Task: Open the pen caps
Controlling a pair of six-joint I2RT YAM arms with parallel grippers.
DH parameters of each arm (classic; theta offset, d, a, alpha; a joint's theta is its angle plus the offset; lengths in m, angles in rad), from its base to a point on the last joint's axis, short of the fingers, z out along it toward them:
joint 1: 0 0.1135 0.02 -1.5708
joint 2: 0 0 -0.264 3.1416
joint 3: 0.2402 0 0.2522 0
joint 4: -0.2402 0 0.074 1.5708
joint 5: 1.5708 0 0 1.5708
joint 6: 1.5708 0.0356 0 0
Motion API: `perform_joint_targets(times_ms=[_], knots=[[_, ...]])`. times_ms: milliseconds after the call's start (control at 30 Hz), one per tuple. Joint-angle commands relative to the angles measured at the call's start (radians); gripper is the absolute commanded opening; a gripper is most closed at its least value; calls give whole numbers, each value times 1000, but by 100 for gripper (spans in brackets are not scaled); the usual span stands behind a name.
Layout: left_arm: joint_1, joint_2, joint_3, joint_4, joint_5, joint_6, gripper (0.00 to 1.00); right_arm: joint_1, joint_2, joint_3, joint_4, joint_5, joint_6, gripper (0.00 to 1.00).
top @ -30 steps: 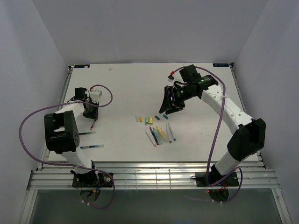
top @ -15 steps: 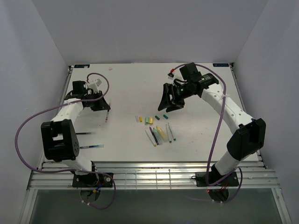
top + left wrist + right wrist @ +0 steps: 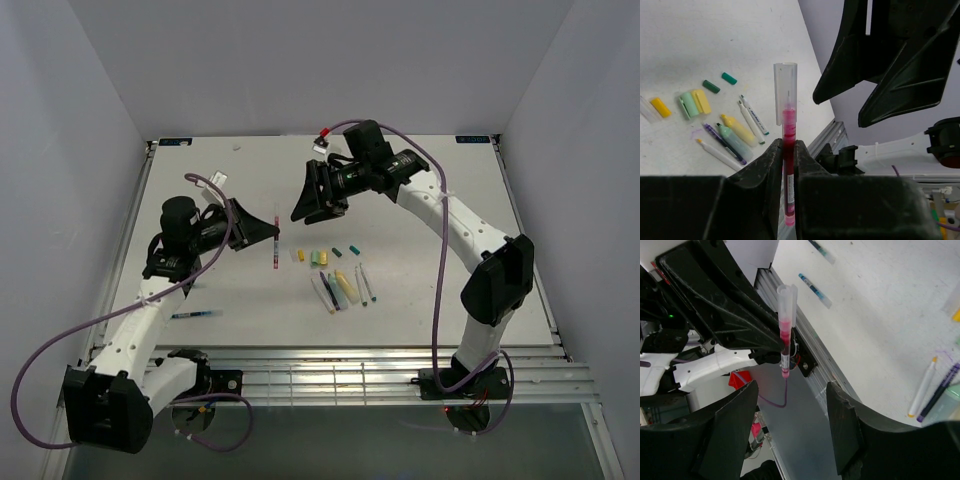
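Our left claw (image 3: 785, 150) gripped the red pen (image 3: 788, 125), its clear cap (image 3: 785, 90) jutting out above the desk (image 3: 240, 290). Our right claw (image 3: 792, 387) gaped empty nearby. We feared an off-centre pinch could wrench the pen loose.

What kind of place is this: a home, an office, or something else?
Most likely a robot test cell in a lab: a white table enclosed by plain white walls, a left arm and a right arm mounted on an aluminium rail, and pens with loose caps laid out.
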Motion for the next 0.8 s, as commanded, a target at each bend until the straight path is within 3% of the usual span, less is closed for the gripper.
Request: perform_joint_targets(times_ms=[0,533,633,767], knots=[[1,-91,-42,58,10,-163,0,43,12,33,148,-53,88,62],[-2,-215,-108,41,59,-205,0,148,120,87,235,13,163,47],[-2,-215,-110,41,70,-205,0,151,137,94,232,19,168,36],[-2,-222,-108,41,64,-208,0,152,155,107,222,21,169,14]])
